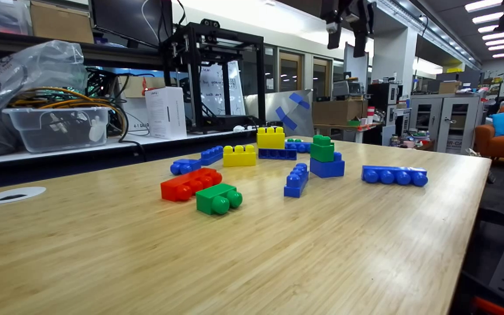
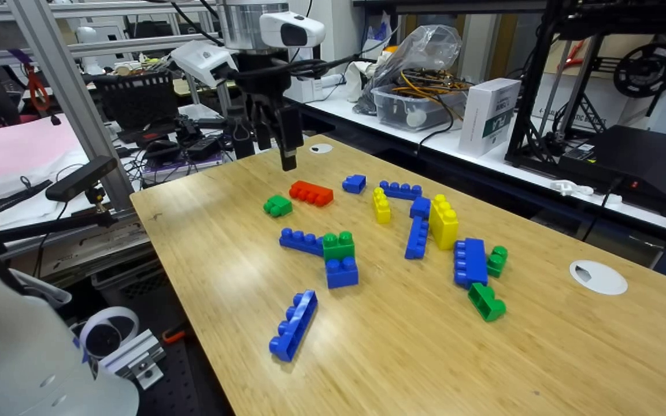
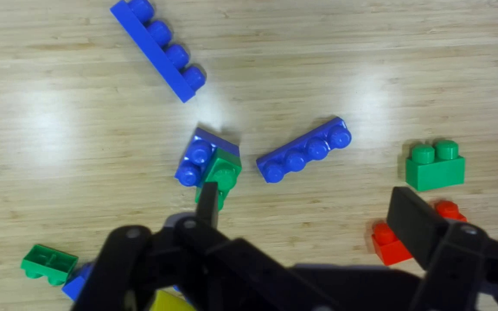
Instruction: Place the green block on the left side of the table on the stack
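The green block (image 1: 218, 199) lies on its side beside the red brick, studs facing sideways. It also shows in an exterior view (image 2: 278, 206) and at the right of the wrist view (image 3: 435, 170). The stack is a blue base (image 1: 327, 168) topped by a small green brick (image 1: 322, 151). The stack's green top also shows in an exterior view (image 2: 339, 247) and, partly behind a finger, in the wrist view (image 3: 224, 170). My gripper (image 3: 308, 196) is open and empty, high above the table (image 1: 252, 262). It also shows in both exterior views (image 1: 347, 41) (image 2: 277, 153).
The red brick (image 2: 311, 193) lies close by the green block. A blue row brick (image 2: 301, 241) lies near the stack, another blue brick (image 2: 293, 326) farther off. Yellow bricks (image 2: 444, 222) and further blue and green bricks (image 2: 487, 301) lie on the far side.
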Robot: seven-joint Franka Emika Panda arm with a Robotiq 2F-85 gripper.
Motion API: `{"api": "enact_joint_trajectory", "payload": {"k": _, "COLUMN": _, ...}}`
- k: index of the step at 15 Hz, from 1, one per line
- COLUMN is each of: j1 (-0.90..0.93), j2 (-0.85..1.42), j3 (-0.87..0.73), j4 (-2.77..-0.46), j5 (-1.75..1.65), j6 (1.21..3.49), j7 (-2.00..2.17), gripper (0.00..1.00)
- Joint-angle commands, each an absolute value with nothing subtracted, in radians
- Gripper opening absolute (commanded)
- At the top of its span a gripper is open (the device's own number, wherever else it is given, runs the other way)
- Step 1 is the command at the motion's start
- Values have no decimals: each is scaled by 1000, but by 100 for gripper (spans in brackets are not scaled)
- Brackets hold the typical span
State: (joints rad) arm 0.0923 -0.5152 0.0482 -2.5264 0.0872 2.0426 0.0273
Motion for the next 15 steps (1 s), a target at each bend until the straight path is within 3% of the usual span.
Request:
{"api": "enact_joint_trajectory", "payload": {"k": 1, "j1": 109, "j2": -441, "j3": 79, "j4": -2497, "j5": 99, "j6": 2092, "j7": 36, "gripper": 100}}
{"api": "enact_joint_trajectory", "payload": {"k": 15, "j1": 156, "j2": -117, "j3": 200, "j4": -2309, "j5": 29, "j6": 2203, "j7": 168, "gripper": 100}}
